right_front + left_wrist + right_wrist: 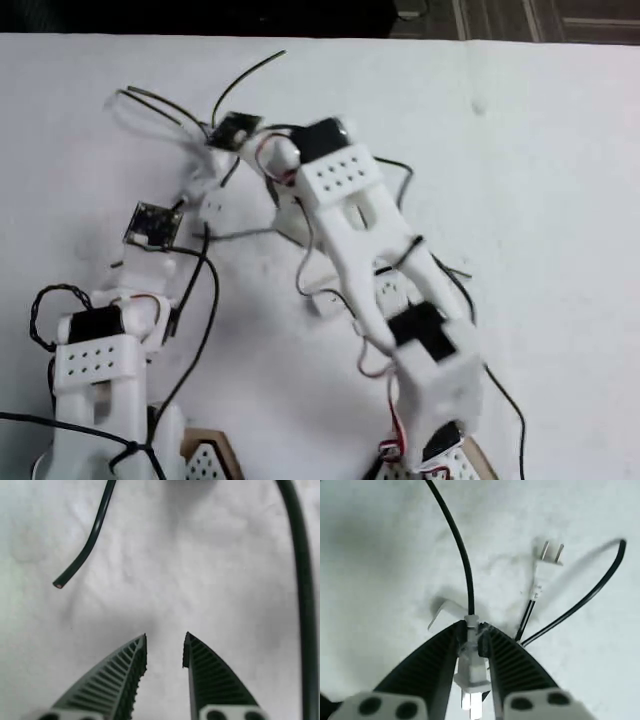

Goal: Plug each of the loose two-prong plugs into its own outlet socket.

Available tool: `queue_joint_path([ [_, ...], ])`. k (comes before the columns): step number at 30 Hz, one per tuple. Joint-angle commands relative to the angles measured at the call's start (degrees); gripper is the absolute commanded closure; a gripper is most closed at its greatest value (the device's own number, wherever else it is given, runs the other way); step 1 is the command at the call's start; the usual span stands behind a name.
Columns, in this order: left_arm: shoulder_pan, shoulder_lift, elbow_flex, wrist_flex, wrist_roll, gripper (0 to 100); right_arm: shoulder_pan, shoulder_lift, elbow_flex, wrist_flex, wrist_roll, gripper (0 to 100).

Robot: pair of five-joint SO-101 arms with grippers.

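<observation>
**Right gripper** (473, 628): fingers closed to a narrow gap on the held plug (471, 672), pinching its white body on both flanks.

**Held plug:** seated between the fingers, from the tips back. What I take for its prongs point back toward the wrist. Its black lead (454, 540) leaves past the fingertips and runs off over the table (380, 570).

**Second plug** (546, 566): lying loose on the table beyond the fingertips and out to one finger's side. Its prongs point away from the tips and neither finger touches it. Its own lead runs back to just beside that finger.

**Left gripper** (165, 637): fingers parted by a moderate gap with nothing between them, only bare table beyond the gap.

**Cut cable end** (59, 583): beyond the left fingertips, outward of one finger and apart from both.

**Thick cable** (300, 590): runs along the outer side of the other left finger. I see no contact.

**Arms from above:** the right arm (355, 225) is stretched across the table toward the tangle of leads. The left arm (100, 350) sits low near its base.

**Step in hand:** I judge this to be the first plug grasped, with insertion not yet done and the second plug untouched.

**Next move:** I judge that I must bring the held plug to a socket, which I cannot place with confidence in these views. With the prongs apparently facing the wrist, the plug may need turning or passing to the open left gripper. The trailing lead will need slack.
</observation>
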Motion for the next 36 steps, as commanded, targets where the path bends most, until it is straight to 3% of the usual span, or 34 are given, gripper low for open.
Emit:
queue_joint_path([
  [1, 0.3, -1.1, -0.3, -0.4, 0.0, 87, 2.8, -13.1, 10.9, 0.0, -0.7, 98.1],
  [11, 0.3, -1.1, -0.3, -0.4, 0.0, 87, 19.8, -25.0, 35.7, -13.8, -0.3, 98.1],
  [15, 0.3, -1.1, -0.3, -0.4, 0.0, 87, 18.1, -25.5, 43.2, -16.9, -0.7, 96.5],
  [20, 0.3, -1.1, -0.3, -0.4, 0.0, 87, 16.6, -25.5, 44.7, -12.3, -0.7, 81.3],
  [28, 0.5, -1.3, 0.3, -0.7, 0.0, 87, 19.5, -25.1, 45.4, -9.4, -0.3, 85.1],
  [36, 0.5, -1.3, 0.3, -0.7, 0.0, 87, 13.8, -25.5, 49.9, -4.4, -0.9, 85.0],
])
